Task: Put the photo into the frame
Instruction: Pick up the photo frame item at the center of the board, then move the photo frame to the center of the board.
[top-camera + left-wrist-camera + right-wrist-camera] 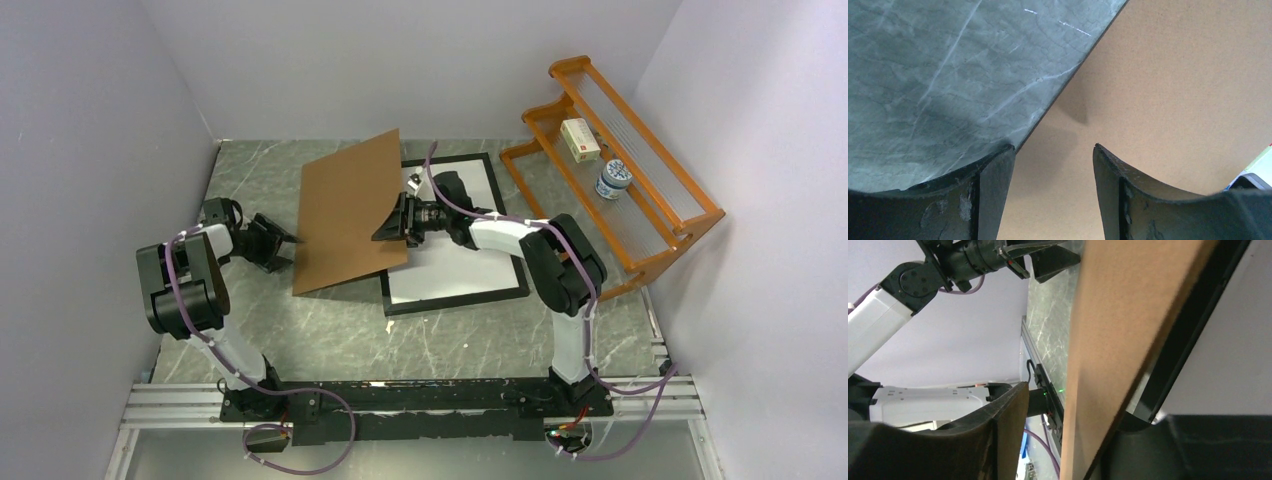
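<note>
1. the frame (460,300), black-edged with a white inside, lies flat on the grey-green marbled table (330,340), just to the 3 o'clock side of the table's middle in the top view.
2. a brown backing board (345,215) stands tilted over the frame's 9 o'clock side. its 7 o'clock corner is down by the table and its 3 o'clock edge is raised above the frame.
3. the right gripper (392,222) is at the board's 3 o'clock edge. in its wrist view the board's edge runs between the two fingers. a gap shows between one finger (1003,425) and the brown face, so the jaws are parted around the board and not clamped on it. whether the other finger touches the board i cannot tell.
4. the left gripper (283,243) is low over the table, just beside the board's 9 o'clock edge. its wrist view shows the fingers spread with nothing between them. beyond the tips the board's edge crosses on a slant, with table toward 10 o'clock and brown board toward 2 o'clock.
5. an orange wooden rack (655,258) stands at the table's 2 o'clock side by the wall. on its shelves are a small box (580,140) and a blue-and-white jar (613,180).
</note>
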